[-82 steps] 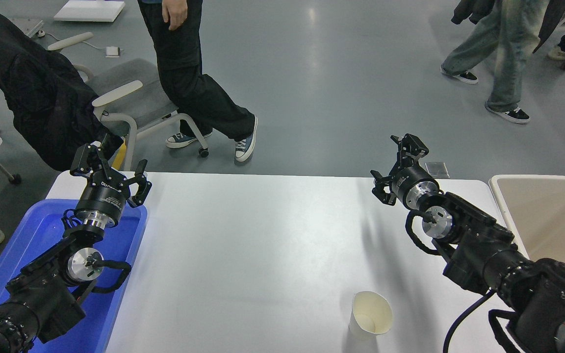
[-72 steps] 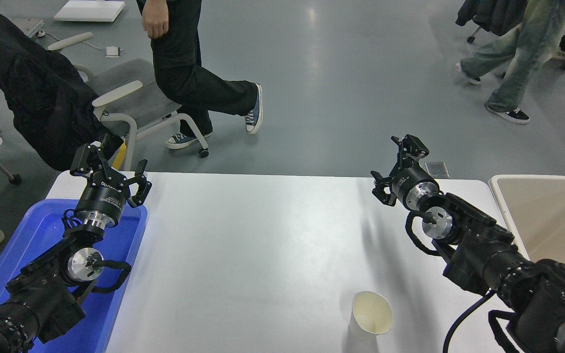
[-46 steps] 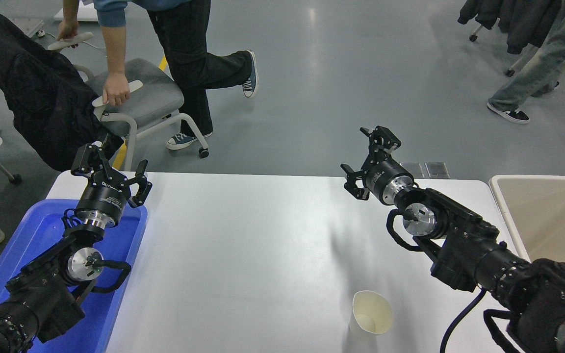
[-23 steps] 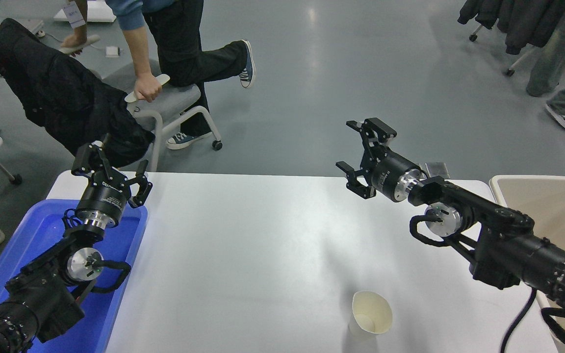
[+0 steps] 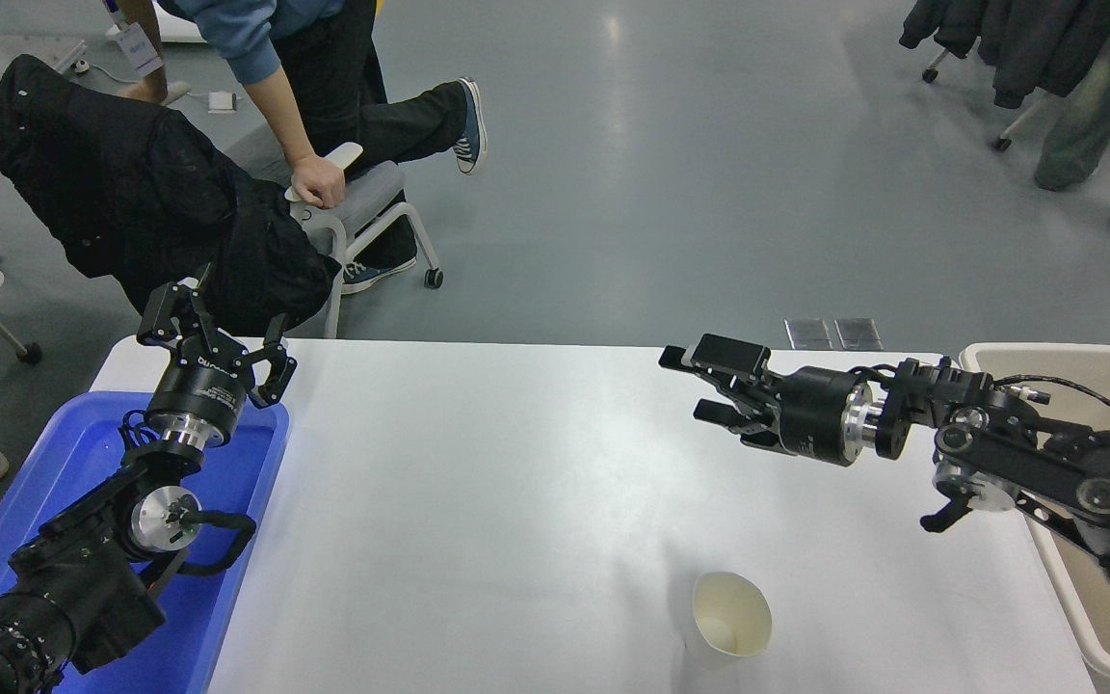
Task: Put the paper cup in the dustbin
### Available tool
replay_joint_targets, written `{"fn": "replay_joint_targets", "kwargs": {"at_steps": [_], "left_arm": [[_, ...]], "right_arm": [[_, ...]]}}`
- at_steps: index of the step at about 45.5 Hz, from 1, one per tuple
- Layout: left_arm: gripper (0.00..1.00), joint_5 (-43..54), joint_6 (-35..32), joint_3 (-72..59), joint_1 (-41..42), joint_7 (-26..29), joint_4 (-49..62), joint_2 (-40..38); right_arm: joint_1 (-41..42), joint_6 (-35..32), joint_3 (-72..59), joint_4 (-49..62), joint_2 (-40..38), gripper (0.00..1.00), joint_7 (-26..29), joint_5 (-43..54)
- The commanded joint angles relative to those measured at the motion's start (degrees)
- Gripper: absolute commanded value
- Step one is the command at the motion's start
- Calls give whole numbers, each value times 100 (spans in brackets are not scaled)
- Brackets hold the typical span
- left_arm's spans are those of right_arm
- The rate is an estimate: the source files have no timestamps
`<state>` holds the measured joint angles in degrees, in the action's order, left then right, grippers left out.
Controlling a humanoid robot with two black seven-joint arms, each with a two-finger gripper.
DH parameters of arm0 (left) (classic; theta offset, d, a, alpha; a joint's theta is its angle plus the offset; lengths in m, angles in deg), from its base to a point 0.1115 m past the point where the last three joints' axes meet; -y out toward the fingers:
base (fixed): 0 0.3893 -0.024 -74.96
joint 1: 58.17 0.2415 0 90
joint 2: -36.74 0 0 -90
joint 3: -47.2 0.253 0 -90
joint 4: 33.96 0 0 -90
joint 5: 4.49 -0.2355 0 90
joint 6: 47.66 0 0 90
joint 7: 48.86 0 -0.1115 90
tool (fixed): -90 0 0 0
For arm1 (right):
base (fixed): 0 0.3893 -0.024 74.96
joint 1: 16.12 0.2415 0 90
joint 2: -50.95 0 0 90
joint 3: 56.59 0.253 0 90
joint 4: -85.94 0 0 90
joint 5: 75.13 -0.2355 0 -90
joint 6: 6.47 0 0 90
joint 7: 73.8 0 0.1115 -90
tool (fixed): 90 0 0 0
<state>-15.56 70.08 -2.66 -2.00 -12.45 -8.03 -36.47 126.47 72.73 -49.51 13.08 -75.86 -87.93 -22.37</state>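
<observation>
One paper cup (image 5: pixel 728 622) stands upright near the table's (image 5: pixel 516 501) front edge, mouth up, nothing touching it. Right pincer (image 5: pixel 709 386) hangs above the table, pointing left, jaws spread wide and empty, well apart from the cup. Dustbin (image 5: pixel 1075 617) sits at the table's right end. Left pincer (image 5: pixel 213 333), also spread, is parked over the blue tray (image 5: pixel 35 482).
</observation>
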Motion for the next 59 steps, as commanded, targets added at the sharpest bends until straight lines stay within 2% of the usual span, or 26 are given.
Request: {"fn": "replay_joint_targets", "kwargs": {"at_steps": [1, 20, 29, 59], "left_arm": [[100, 0, 13, -15, 8, -3, 0, 17], [100, 0, 22, -24, 26, -3, 0, 26], [100, 0, 22, -24, 26, -3, 0, 26], [100, 0, 22, -24, 26, -3, 0, 26]], "right_arm": [[6, 33, -515, -448, -519, 99, -37, 1131], [-293, 112, -788, -1046, -1302, 99, -117, 2063], [-635, 323, -788, -1327, -1522, 99, -117, 2213], [-1330, 1167, -700, -1134, -942, 99, -55, 2301]]}}
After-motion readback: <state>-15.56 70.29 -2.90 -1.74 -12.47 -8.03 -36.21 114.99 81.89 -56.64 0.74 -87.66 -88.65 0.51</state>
